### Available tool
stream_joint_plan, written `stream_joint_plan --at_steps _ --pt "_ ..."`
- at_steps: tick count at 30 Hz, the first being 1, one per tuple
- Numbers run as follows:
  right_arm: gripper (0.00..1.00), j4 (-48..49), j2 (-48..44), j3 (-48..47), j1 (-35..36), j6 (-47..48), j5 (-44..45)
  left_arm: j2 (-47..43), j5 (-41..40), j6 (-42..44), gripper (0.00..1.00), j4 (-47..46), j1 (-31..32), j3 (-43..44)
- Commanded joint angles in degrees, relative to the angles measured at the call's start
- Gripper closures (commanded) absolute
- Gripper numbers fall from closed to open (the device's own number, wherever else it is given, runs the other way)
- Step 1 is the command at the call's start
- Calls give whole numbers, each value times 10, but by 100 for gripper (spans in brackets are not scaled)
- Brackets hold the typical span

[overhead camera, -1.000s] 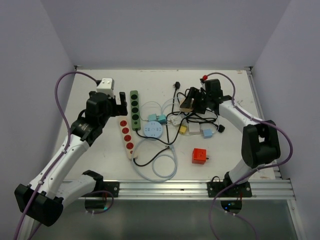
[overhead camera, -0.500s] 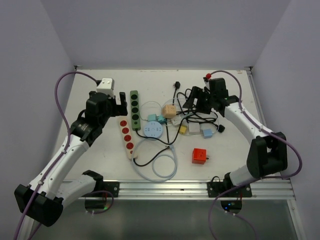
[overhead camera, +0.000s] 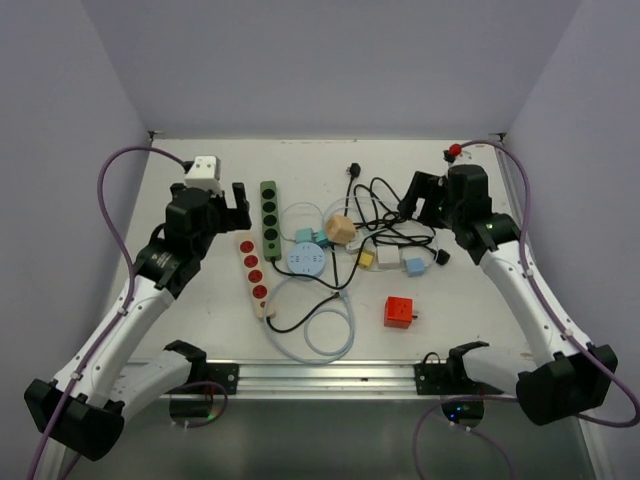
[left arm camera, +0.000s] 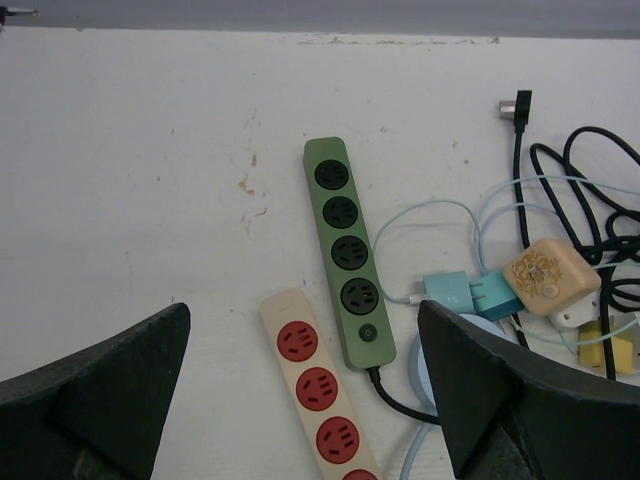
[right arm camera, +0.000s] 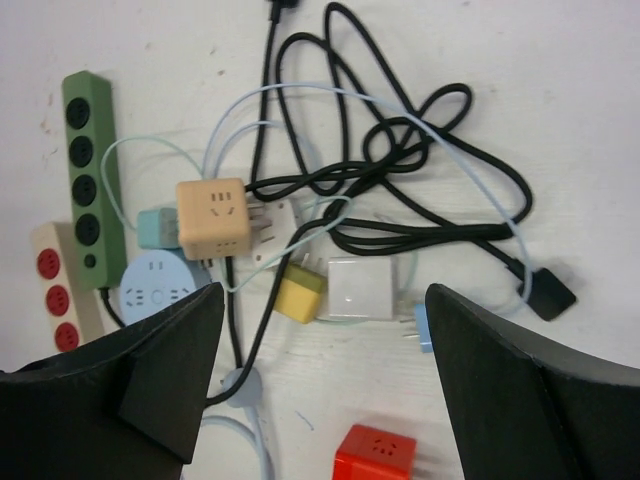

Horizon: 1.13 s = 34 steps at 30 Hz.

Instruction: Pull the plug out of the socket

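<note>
Right gripper (right arm camera: 325, 292): both fingers spread wide, nothing between them and nothing gripped. The tan cube socket (right arm camera: 212, 218) lies on the table (right arm camera: 560, 80) ahead of this gripper, just beyond the finger at the left of the wrist view and clear of both fingers. A white plug (right arm camera: 272, 222) touches the side of the cube that faces the gripper's centre line; whether it is seated cannot be told. Straight ahead between the fingers, a yellow block (right arm camera: 299, 296) and a white adapter (right arm camera: 362, 288) lie side by side. A red cube (right arm camera: 375, 455) sits nearest the gripper. A round pale blue socket (right arm camera: 155, 285) lies just past the tip of the left-side finger. A black cable (right arm camera: 420, 170) loops farther ahead, toward the other finger's side. Left gripper (left arm camera: 302, 315): fingers likewise wide apart and empty. A green power strip (left arm camera: 346, 248) with 4 black outlets lies ahead between its fingers. A cream strip (left arm camera: 318, 385) with red outlets lies just beside it and nearer the gripper, with 3 outlets and part of a fourth showing in this view. A teal adapter (left arm camera: 470, 294) lies ahead, close to the right-side finger. From this gripper the tan cube socket lies beyond that same finger, well apart from it.
</note>
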<state>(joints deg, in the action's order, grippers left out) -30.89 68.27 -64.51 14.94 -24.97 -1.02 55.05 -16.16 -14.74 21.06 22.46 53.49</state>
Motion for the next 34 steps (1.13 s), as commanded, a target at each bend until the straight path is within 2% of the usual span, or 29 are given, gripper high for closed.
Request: stream_joint_plan --at_steps 1,4,13,19,26,28,32,34 --pt "14 -17 -55 41 -2 10 124 -35 -48 -19 0 -29 -2 -8" --pt "11 -2 -92 86 -1 2 167 -47 -69 -20 0 -33 -2 -15" --pt "9 -19 -77 69 -2 -9 150 -39 -104 -13 0 -30 -2 -19" --pt "9 0 -108 94 -2 -10 158 -28 -115 -13 1 -26 -2 -16" --pt "8 -15 -135 104 -2 -32 262 -34 -120 -11 0 -30 -2 -20" --pt "6 -21 -141 103 -1 -32 267 -32 -119 -10 0 -30 -2 -19" --pt "9 -22 -132 105 -2 -24 244 -22 -117 -9 0 -29 -2 -17" --pt "6 -27 -123 98 -2 -33 250 -20 -121 -6 0 -30 -2 -16"
